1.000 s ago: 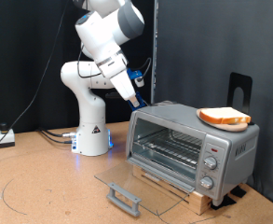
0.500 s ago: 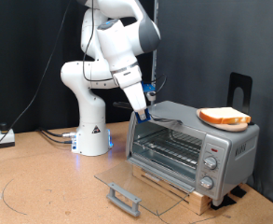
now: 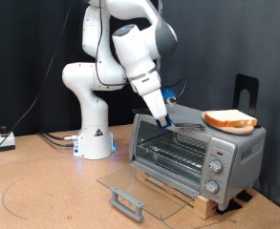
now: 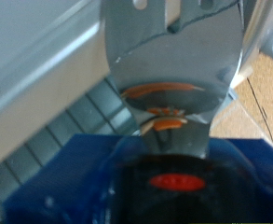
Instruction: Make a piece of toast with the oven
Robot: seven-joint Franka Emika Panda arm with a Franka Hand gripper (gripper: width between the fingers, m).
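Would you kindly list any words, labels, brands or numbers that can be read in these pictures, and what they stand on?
None can be read.
Oven: the markings around its knobs are too small to read.
Gripper: no lettering shows on it.
Piece of toast: bears no text.

Ext view evenly lit & sharp w/ dark backdrop, glass oven door (image 3: 144, 188) catching faint sheen; wrist view badly blurred, close-up, soft glare.
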